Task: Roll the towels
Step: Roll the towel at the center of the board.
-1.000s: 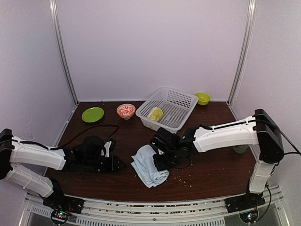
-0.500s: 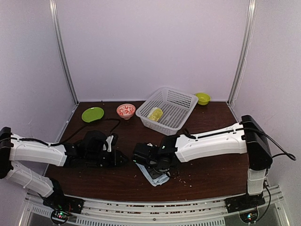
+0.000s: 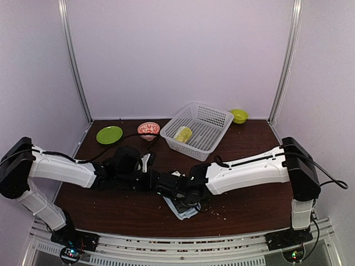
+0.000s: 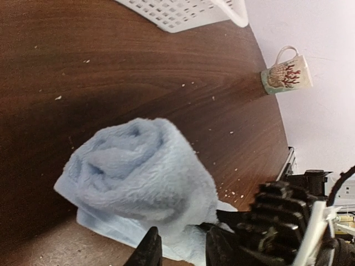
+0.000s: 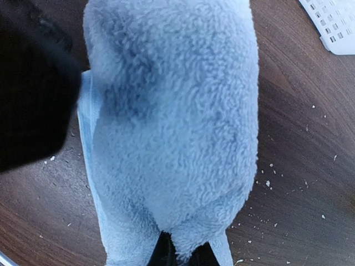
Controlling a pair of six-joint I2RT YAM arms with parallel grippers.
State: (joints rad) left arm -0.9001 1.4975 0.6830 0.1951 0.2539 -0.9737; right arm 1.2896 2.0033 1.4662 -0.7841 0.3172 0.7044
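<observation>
Pinching the rolled blue towel [image 5: 172, 111], the right gripper [image 5: 184, 252] is clamped tight. The left gripper [image 4: 183, 247] touches it; grip unclear.

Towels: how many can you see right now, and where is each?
1. The blue towel lies partly rolled on the table, front centre. Another could be hidden deeper in the basket.
</observation>
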